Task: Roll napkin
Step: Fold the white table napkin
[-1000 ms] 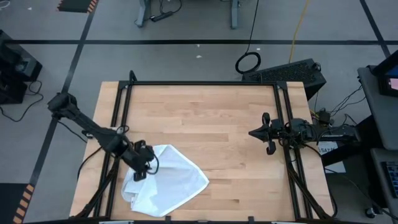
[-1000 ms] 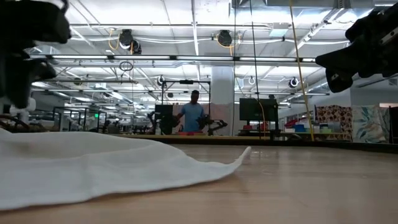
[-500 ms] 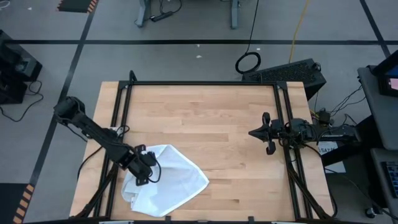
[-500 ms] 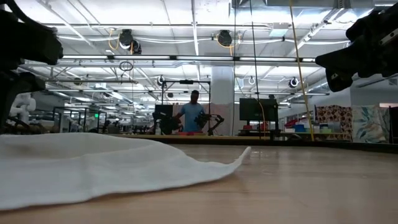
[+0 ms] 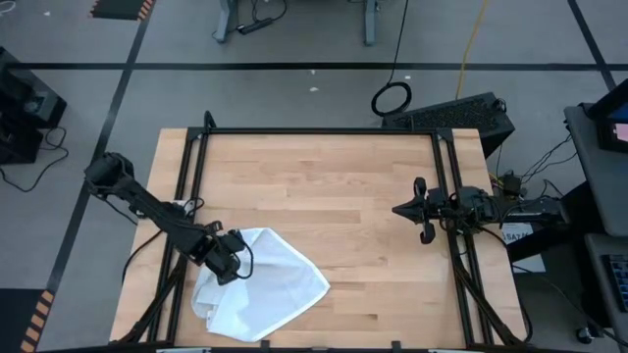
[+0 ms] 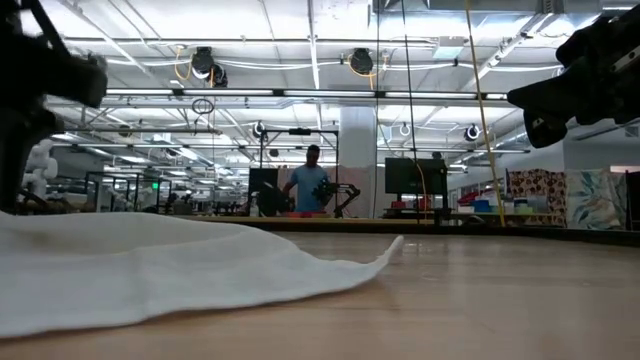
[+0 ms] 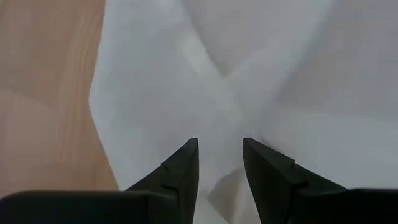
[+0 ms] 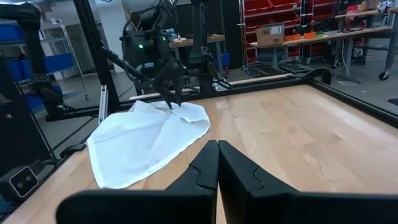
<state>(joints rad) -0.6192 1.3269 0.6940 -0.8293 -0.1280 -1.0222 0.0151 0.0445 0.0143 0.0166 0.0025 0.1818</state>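
Observation:
The white napkin lies spread on the wooden table near its near-left corner, with soft folds across it. It also shows in the low view and the right wrist view. My left gripper is open and points down over the napkin's far-left part. Its two fingers stand on either side of a crossing of creases. My right gripper is shut and empty, level above the table near its right edge, far from the napkin. My left gripper comes at the napkin from above, near its far-left corner. I cannot tell whether its fingertips touch the cloth. The napkin lies flat on the table.
A black metal frame runs along the table's far, left and right edges. Bare wood spreads between the napkin and my right gripper. A person stands far off in the room beyond the table.
My left gripper has gone a little toward the table's near edge and down over the napkin's far-left part. The napkin lies as before.

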